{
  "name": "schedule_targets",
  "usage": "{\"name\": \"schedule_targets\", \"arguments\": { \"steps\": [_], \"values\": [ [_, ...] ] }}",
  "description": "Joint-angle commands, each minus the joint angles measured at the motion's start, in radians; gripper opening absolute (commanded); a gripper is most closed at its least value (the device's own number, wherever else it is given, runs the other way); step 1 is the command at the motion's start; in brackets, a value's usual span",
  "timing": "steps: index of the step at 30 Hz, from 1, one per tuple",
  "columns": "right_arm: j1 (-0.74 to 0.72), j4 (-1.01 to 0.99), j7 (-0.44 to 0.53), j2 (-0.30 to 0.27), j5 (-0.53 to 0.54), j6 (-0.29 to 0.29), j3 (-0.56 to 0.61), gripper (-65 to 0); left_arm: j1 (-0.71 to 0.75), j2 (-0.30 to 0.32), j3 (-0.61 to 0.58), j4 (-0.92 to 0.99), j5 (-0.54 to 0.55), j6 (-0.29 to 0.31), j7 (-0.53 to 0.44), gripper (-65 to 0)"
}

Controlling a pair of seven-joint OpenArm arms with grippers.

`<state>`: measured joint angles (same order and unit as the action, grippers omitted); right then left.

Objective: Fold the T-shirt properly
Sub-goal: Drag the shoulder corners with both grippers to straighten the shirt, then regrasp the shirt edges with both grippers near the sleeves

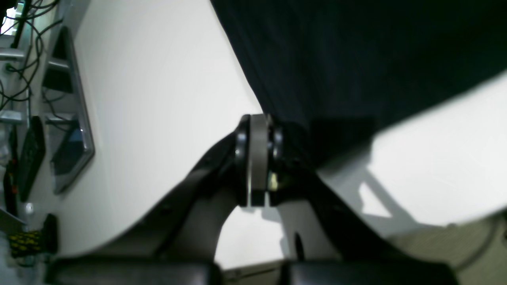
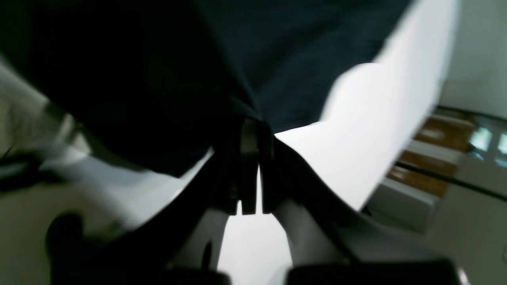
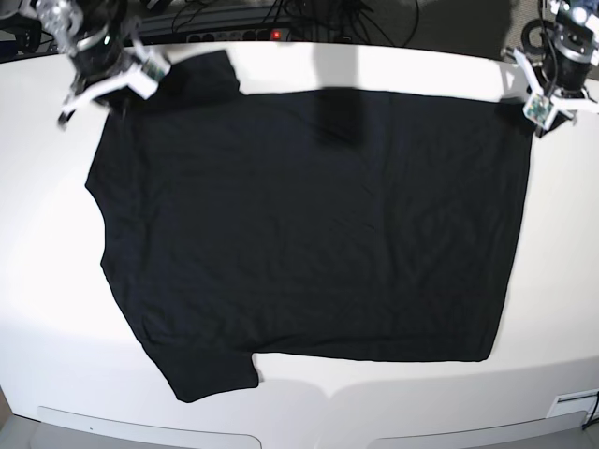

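Black cloth, the T-shirt [image 3: 309, 224] lies spread flat mid-counter [image 3: 562, 281]. The right end effector [image 2: 249, 166] is clamped on its far left corner, and the left end effector is shut but empty above the far right one; a thin pinch could slip, or uneven pulling bunch the fabric.

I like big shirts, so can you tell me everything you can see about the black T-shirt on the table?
The T-shirt is large, plain black soft-looking cloth with short sleeves, no print showing. It lies spread flat and unfolded on the white table, collar end toward the base view's left and hem to its right. One sleeve points to the far edge, the other to the near edge. The right gripper is shut on its cloth at the far left corner, and the left gripper is shut but empty above its far right corner.
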<state>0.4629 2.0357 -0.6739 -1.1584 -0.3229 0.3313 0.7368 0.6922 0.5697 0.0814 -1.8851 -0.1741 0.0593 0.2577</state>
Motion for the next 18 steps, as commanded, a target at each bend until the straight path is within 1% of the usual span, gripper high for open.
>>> {"name": "schedule_targets", "arguments": {
  "steps": [1, 3, 4, 6, 8, 10, 13, 15, 18],
  "values": [
    [-0.003, 0.016, 0.028, -0.012, 0.016, 0.024, -0.042, -65.0, -0.02, 0.015, 0.009, -0.014, 0.014, -0.018, -0.024, -65.0],
    [-0.006, 0.016, 0.084, 0.003, 0.095, 0.019, -0.123, -65.0, -0.064, 0.012, 0.009, -0.014, 0.053, -0.017, -0.023, -65.0],
    [-0.016, 0.015, 0.098, 0.017, 0.13, 0.003, -0.16, -65.0, -0.087, 0.013, 0.009, -0.012, 0.073, -0.009, -0.022, -65.0],
    [-0.048, 0.015, 0.118, 0.055, 0.194, -0.056, -0.222, -65.0, -0.135, 0.012, 0.009, -0.002, 0.099, 0.021, -0.019, -65.0],
    [-0.094, 0.012, 0.129, 0.099, 0.242, -0.109, -0.26, -65.0, -0.186, 0.012, 0.009, 0.023, 0.129, 0.058, -0.02, -65.0],
    [-0.147, 0.0, 0.132, 0.139, 0.279, -0.152, -0.271, -65.0, -0.24, 0.012, 0.009, 0.066, 0.159, 0.089, -0.02, -65.0],
    [-0.224, -0.058, 0.137, 0.192, 0.333, -0.205, -0.271, -65.0, -0.316, 0.012, 0.008, 0.142, 0.195, 0.097, -0.02, -65.0],
    [-0.266, -0.116, 0.144, 0.223, 0.357, -0.217, -0.271, -65.0, -0.362, 0.012, 0.008, 0.184, 0.21, 0.1, -0.02, -65.0],
    [-0.318, -0.2, 0.159, 0.254, 0.362, -0.22, -0.271, -65.0, -0.413, 0.012, 0.008, 0.223, 0.235, 0.132, -0.02, -65.0]
  ]
}}
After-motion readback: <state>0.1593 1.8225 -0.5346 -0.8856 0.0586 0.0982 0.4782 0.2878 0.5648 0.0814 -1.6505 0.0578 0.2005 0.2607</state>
